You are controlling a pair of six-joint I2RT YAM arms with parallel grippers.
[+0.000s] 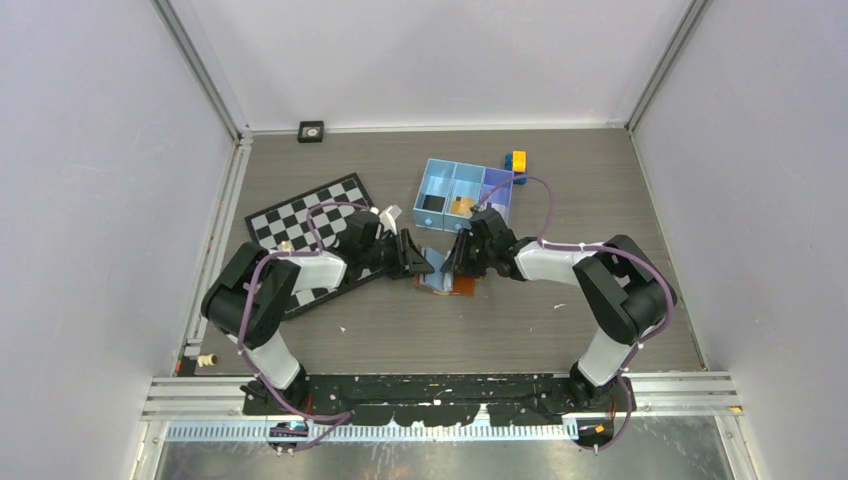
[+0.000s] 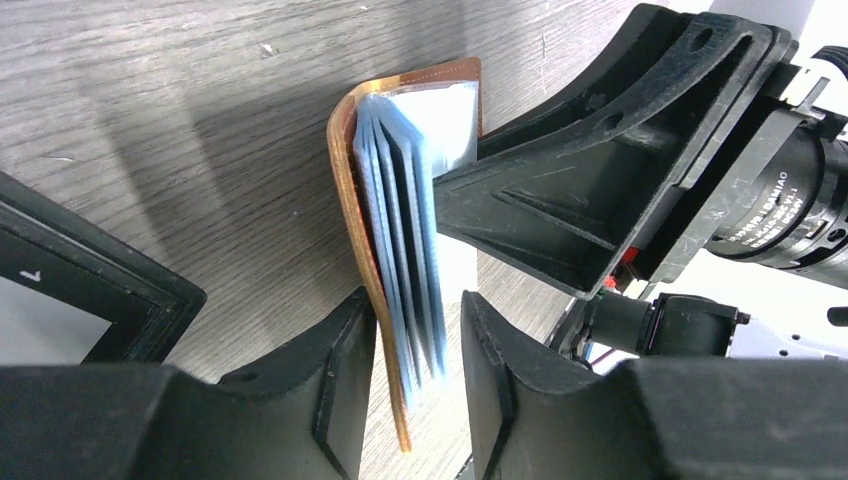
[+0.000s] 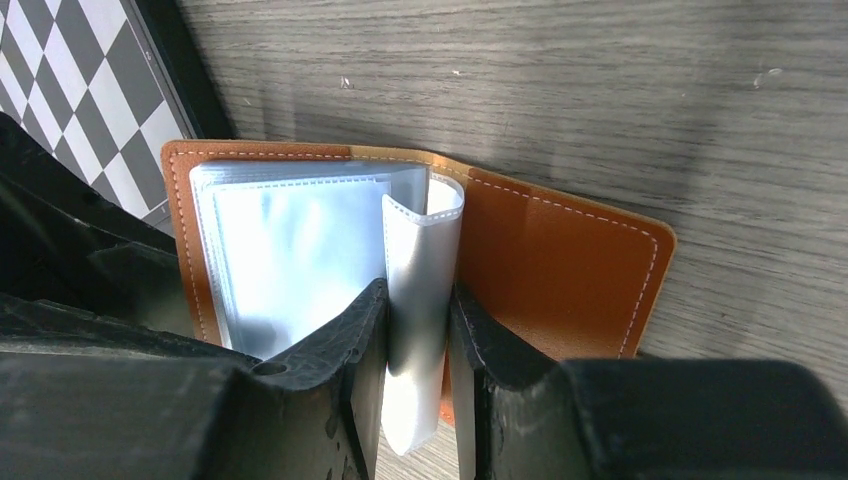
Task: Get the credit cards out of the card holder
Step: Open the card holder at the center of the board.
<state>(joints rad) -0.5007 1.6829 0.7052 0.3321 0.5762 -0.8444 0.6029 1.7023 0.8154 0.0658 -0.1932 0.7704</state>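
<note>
The card holder [image 1: 452,285], brown outside with grey-silver plastic sleeves, lies open on the table between both arms. My left gripper [image 2: 417,315] is open around its raised brown cover [image 2: 348,170] and the fanned sleeves [image 2: 400,190]. The left finger touches the cover and a gap shows at the other finger. My right gripper [image 3: 417,300] is shut on one looped silver sleeve [image 3: 422,240], with the other brown flap [image 3: 560,260] flat beside it. No credit cards show plainly in the sleeves. In the top view the left gripper [image 1: 420,262] and right gripper [image 1: 458,258] face each other.
A blue three-compartment tray [image 1: 466,172] stands just behind the holder, with a dark flat thing [image 1: 430,203] in its left compartment. A yellow-and-blue block [image 1: 517,160] sits behind it. A chessboard [image 1: 300,210] lies under the left arm. Walls close both sides.
</note>
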